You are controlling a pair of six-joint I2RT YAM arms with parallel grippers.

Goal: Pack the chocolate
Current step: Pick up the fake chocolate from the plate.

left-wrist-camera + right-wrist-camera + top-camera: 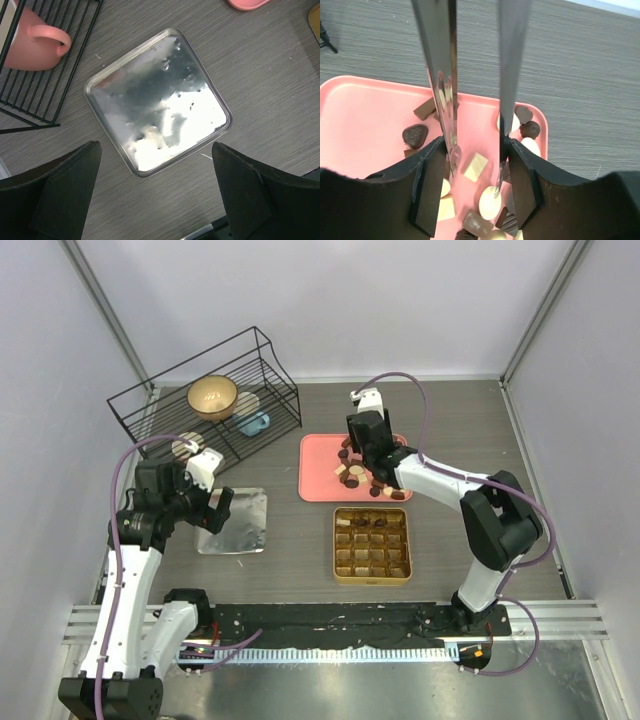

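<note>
The chocolate (pixel 362 473) lies as several loose dark, brown and cream pieces on the right half of a pink tray (pixel 318 476). My right gripper (pixel 363 445) hangs over that pile, shut on a pair of metal tongs (pixel 440 75). The tong tips stand apart just above the tray, on either side of a cream square piece (pixel 475 167) and a cream oval piece (pixel 489 202); nothing is pinched between them. The gold gridded tin (pixel 372 545) sits in front of the tray with dark pieces in several cells. My left gripper (pixel 155 147) is open and empty above a silver lid (pixel 160 100).
A black wire rack (pixel 200 390) stands at the back left with a gold bowl (pixel 212 397) and a blue item (pixel 255 423) in it. A pink mug (pixel 35 42) sits in the rack close to the lid. The silver lid (pixel 233 521) lies left of the tin.
</note>
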